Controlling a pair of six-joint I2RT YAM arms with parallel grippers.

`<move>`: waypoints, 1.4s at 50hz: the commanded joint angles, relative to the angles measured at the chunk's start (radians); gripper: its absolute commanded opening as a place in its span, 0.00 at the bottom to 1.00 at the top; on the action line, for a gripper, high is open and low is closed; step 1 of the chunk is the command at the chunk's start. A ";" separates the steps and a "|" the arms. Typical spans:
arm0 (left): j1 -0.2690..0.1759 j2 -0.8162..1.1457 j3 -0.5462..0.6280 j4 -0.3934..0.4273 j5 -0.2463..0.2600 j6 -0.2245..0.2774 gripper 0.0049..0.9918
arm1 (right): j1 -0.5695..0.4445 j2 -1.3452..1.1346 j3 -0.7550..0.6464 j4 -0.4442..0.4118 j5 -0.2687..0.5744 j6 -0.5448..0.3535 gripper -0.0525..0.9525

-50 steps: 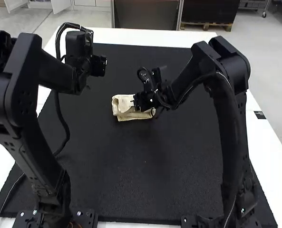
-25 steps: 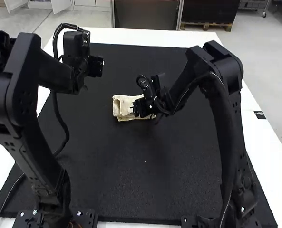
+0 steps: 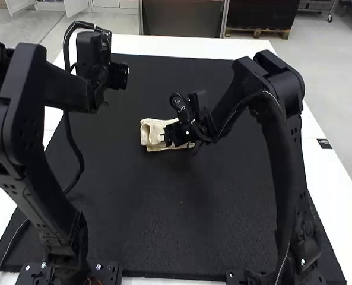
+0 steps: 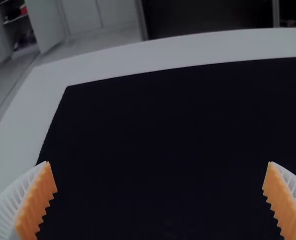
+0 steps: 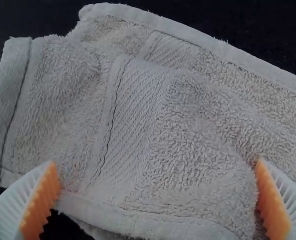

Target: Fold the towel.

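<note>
No text, number or sign can be read, though a small dark label sits on the white counter, to the right of the black mat and apart from its edge, its pale marks too tiny to make out.

Shifted the left arm's wrist slightly up and leftward in the high view. Swung the right arm's elbow a little leftward since the first frame, bringing the right gripper lower in view, across the folded terry towel's near side.
</note>
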 commanded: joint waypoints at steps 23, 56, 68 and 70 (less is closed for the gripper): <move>-0.002 -0.045 0.030 -0.003 0.018 0.010 0.98 | -0.044 -0.336 0.004 -0.032 0.034 0.026 0.95; -0.183 -0.524 -0.065 0.063 -0.156 -0.080 0.98 | -0.449 -0.950 -0.214 0.054 0.195 0.142 0.95; -0.140 -0.766 -0.119 -0.178 -0.186 -0.126 0.98 | -0.520 -1.264 -0.372 0.054 0.198 0.168 0.95; -0.134 -0.805 -0.130 -0.210 -0.185 -0.138 0.98 | -0.528 -1.320 -0.405 0.042 0.200 0.168 0.95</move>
